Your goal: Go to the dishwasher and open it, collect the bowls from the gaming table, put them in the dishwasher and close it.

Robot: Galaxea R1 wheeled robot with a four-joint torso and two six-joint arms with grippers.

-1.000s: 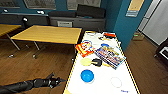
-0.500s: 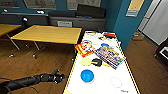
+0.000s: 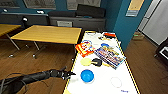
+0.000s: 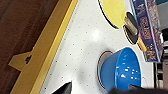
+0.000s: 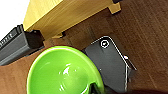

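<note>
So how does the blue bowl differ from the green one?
The blue bowl sits on the white table, just ahead of the left gripper; the green bowl hangs above the wood floor, close by the right wrist. Colour differs: bright blue against bright green. Both are round, glossy and empty.

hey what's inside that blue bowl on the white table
Nothing that shows: the left wrist view looks into the blue bowl and its visible inner wall is bare glossy blue with light glints. The lowest part of the inside is cut off by a dark robot part, so that bit stays unknown.
</note>
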